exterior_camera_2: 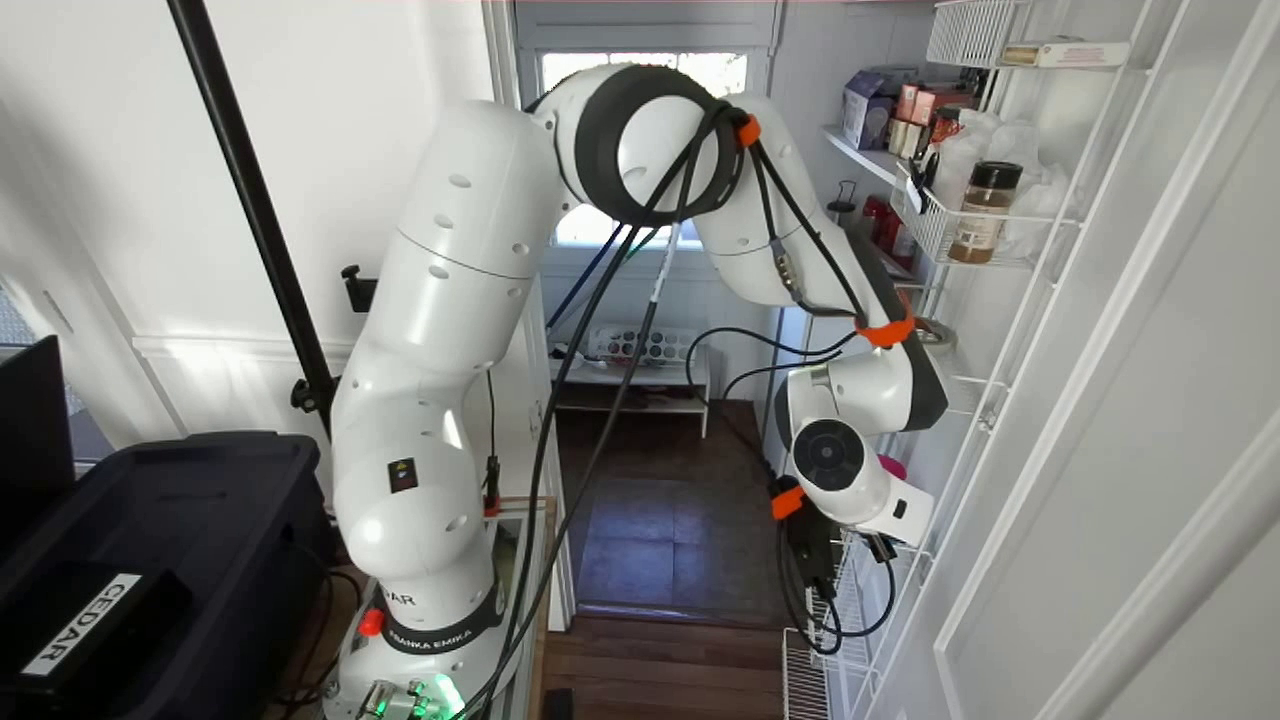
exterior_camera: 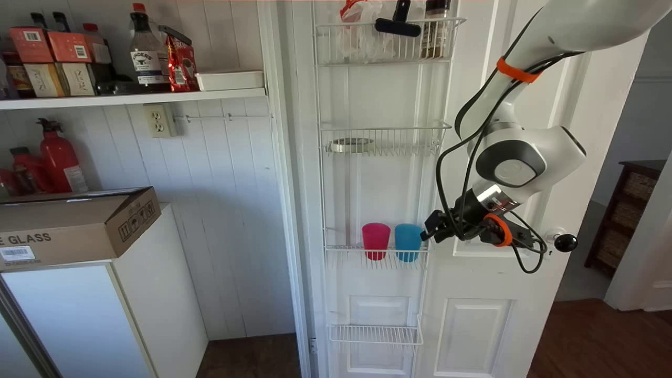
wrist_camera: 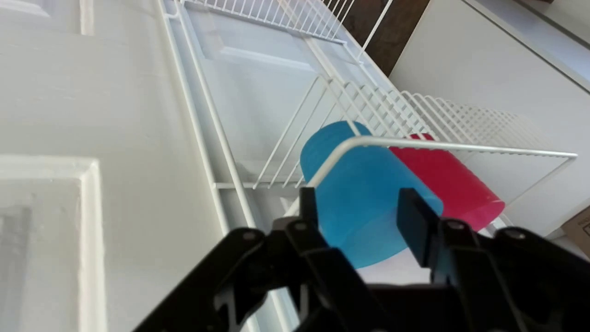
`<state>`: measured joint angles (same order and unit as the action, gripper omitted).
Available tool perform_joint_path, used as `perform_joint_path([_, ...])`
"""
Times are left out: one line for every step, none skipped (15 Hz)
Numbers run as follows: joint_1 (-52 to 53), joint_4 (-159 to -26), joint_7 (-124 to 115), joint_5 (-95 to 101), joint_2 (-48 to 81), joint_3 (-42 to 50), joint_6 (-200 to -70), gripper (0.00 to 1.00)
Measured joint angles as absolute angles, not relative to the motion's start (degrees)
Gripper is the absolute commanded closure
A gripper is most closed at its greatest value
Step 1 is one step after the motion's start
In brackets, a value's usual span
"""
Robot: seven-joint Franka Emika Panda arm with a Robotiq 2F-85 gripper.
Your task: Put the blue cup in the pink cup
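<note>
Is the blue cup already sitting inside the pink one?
No, in an exterior view the blue cup stands beside the pink cup, both on the same wire shelf.

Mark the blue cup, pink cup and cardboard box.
Blue cup (wrist_camera: 364,197): in the wrist view, side wall.
Pink cup (exterior_camera: 376,236): in an exterior view, side wall.
Cardboard box (exterior_camera: 76,233): in an exterior view, GLASS-marked side.

blue cup (wrist_camera: 368,193), pink cup (wrist_camera: 454,184): smooth plastic | gripper (wrist_camera: 359,211): seemingly matt, somewhat blurred
</note>
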<state>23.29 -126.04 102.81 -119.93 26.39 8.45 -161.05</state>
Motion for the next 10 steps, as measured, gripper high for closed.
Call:
perform_joint_path([23.29, -125.91, 103.34, -120.93, 26.39, 8.58, -160.88, 0.12])
perform_joint_path([23.29, -125.73, 103.96, -122.07, 26.40, 8.76, -160.52, 0.03])
perform_joint_path([23.30, -125.53, 104.69, -123.47, 26.40, 8.99, -159.96, 0.01])
perform_joint_path([23.29, -125.32, 105.61, -125.00, 26.42, 9.24, -159.28, 0.00])
perform_joint_path([23.30, -125.13, 106.52, -126.52, 26.46, 9.49, -158.61, 0.00])
perform_joint_path([23.30, -124.95, 107.26, -127.89, 26.54, 9.71, -157.97, 0.00])
perform_joint_path([23.30, -124.85, 107.95, -129.13, 26.68, 9.90, -157.30, 0.02])
perform_joint_path([23.29, -124.78, 108.47, -130.22, 26.84, 10.03, -156.72, 0.09])
perform_joint_path([23.29, -124.74, 108.62, -131.02, 27.05, 10.08, -156.26, 0.18])
perform_joint_path([23.30, -124.66, 108.69, -131.74, 27.35, 10.10, -155.81, 0.26])
